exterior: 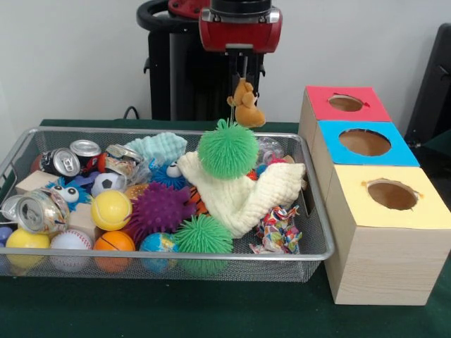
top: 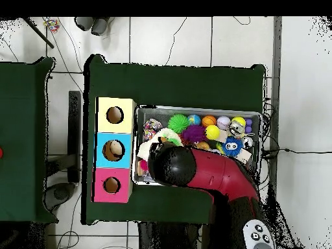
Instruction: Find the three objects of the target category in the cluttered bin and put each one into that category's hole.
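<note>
My gripper [exterior: 243,77] hangs above the back of the wire bin [exterior: 176,258], shut on a small brown plush animal [exterior: 247,105] that dangles from its fingers clear of the clutter. Just below the plush, a green spiky ball [exterior: 227,149] hangs from the gripper by a strand, over a cream knitted cloth [exterior: 246,193]. To the right of the bin stand three boxes with round holes on top: red [exterior: 345,103], blue [exterior: 364,142] and yellow [exterior: 392,195]. In the overhead view the red arm [top: 194,170] covers the gripper and the plush, beside the blue box [top: 113,150].
The bin holds a purple spiky ball [exterior: 161,208], a yellow tennis ball [exterior: 110,209], a second green spiky ball [exterior: 203,236], crushed cans [exterior: 60,162], a mini basketball [exterior: 113,243] and a crumpled colourful wrapper [exterior: 277,229]. The boxes stand taller than the bin's rim.
</note>
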{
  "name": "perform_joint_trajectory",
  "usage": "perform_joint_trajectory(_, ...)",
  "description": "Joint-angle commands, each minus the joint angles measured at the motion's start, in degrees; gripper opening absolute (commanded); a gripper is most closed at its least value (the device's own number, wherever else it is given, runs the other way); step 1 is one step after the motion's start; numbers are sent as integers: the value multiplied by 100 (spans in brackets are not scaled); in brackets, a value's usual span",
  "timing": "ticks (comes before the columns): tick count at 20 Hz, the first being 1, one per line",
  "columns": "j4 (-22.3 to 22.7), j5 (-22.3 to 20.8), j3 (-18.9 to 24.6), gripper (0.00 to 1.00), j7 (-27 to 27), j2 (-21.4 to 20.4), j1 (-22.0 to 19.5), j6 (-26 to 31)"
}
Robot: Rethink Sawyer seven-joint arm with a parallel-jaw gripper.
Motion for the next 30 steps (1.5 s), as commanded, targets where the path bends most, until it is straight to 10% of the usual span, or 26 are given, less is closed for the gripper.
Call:
perform_joint_trajectory(1, -266, -168, 538, 0, -172, -150, -30, 510)
perform_joint_trajectory(30, -362, -244, 229, 0, 360, -104, 377, 620)
